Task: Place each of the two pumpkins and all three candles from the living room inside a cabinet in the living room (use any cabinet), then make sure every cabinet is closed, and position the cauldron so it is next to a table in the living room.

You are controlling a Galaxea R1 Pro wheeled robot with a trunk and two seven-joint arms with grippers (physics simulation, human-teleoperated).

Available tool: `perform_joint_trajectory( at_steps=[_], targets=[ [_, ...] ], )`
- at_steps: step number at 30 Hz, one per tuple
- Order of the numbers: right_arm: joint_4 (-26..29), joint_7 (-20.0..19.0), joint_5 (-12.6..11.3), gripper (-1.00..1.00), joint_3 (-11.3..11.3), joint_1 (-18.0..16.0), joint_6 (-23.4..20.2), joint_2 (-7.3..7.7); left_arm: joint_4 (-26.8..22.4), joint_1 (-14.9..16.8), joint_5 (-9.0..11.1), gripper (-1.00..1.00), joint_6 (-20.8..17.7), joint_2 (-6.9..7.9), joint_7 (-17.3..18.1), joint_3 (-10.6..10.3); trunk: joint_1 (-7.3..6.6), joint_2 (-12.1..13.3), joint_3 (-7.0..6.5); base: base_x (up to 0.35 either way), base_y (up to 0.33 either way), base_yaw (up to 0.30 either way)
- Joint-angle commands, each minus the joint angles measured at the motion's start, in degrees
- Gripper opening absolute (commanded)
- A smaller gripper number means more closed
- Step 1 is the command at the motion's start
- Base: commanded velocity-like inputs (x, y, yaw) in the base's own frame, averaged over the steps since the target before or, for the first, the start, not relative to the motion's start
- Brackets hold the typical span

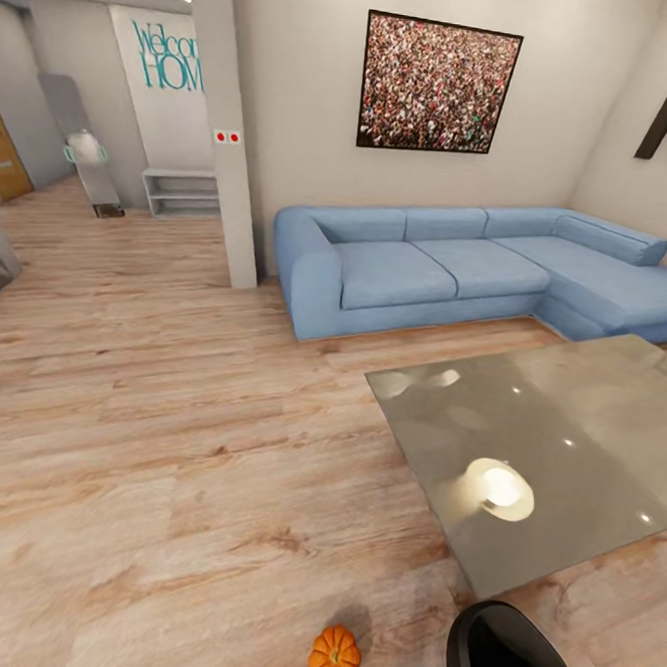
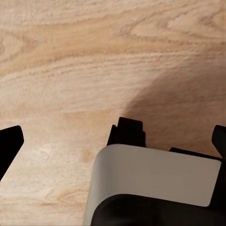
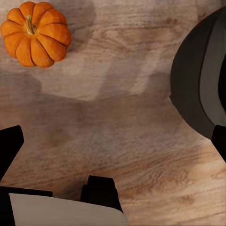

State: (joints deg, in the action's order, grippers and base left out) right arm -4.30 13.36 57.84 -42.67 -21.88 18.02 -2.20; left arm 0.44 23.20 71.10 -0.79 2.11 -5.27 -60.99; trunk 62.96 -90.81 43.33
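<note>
One small orange pumpkin sits on the wood floor at the bottom of the head view, left of the black cauldron, which is cut off by the frame edge. The glass-topped table stands just beyond the cauldron. In the right wrist view my right gripper hangs open over bare floor, with the pumpkin and the cauldron's rim ahead of it and apart from the fingers. My left gripper is open over the floor, holding nothing. The candles and the cabinet are out of view.
A blue corner sofa stands against the far wall behind the table. A white pillar and low white shelves are at the back left. Wide wood floor stretches to the left. A pale part of my own body lies under the left gripper.
</note>
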Motion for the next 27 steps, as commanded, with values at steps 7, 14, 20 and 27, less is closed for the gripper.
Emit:
perform_joint_trajectory(
  at_steps=[7, 14, 20, 27],
  targets=[
    [0.0, 0.0, 0.0, 1.00, 0.0, 0.0, 0.0, 0.08, 0.0, 0.0, 0.0, 1.00, 0.0, 0.00, 0.0, 0.0, 0.00, 0.0, 0.28, 0.000, 0.000, -0.227],
    [0.0, 0.0, 0.0, 1.00, 0.0, 0.0, 0.0, 0.06, 0.0, 0.0, 0.0, 1.00, 0.0, 0.00, 0.0, 0.0, 0.00, 0.0, 0.30, 0.000, 0.000, -0.281],
    [0.0, 0.0, 0.0, 1.00, 0.0, 0.0, 0.0, 0.08, 0.0, 0.0, 0.0, 1.00, 0.0, 0.00, 0.0, 0.0, 0.00, 0.0, 0.30, 0.000, 0.000, -0.282],
    [0.1, 0.0, 0.0, 1.00, 0.0, 0.0, 0.0, 0.08, 0.0, 0.0, 0.0, 1.00, 0.0, 0.00, 0.0, 0.0, 0.00, 0.0, 0.30, 0.000, 0.000, -0.187]
  ],
)
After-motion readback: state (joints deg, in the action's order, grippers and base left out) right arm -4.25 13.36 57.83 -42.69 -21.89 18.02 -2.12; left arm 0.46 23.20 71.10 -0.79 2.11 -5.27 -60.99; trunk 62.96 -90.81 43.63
